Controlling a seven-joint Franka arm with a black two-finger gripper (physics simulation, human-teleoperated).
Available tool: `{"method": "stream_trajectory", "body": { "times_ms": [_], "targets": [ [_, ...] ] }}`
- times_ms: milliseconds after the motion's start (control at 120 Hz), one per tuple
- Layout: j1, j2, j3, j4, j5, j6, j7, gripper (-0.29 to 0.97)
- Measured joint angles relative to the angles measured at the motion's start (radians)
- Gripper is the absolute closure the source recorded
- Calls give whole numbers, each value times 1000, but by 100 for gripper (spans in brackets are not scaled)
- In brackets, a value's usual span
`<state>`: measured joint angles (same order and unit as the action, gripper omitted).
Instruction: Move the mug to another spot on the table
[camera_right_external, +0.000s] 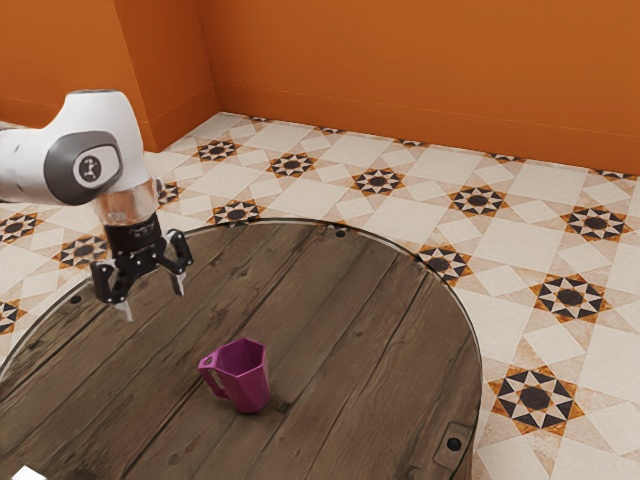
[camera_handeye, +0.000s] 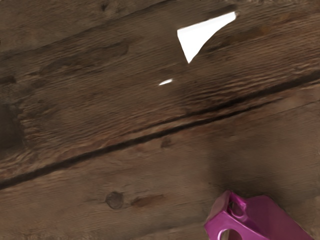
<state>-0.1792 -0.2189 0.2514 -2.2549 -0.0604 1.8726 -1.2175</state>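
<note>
The pincer (camera_right_external: 152, 300) hangs wide open, empty, apart from the mug (camera_right_external: 240, 375).

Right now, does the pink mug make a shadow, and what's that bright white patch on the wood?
Exterior view: the mug leaves a small dark shadow on the table, toward that view's right. Wrist view: a soft dark smudge lies on the boards beside the mug; the white patch is bright, glare or something lying there, I cannot tell.
</note>
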Motion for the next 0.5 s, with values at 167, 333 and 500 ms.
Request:
{"method": "stream_trajectory", "body": {
  "times_ms": [167, 333, 500],
  "targets": [
    [-15, 10, -1, -63, -46, 99, -241, 0],
    [-30, 13, -7, -147, -79, 201, -444, 0],
    [-32, 47, -23, -166, -86, 267, -597, 0]
  ]
}}
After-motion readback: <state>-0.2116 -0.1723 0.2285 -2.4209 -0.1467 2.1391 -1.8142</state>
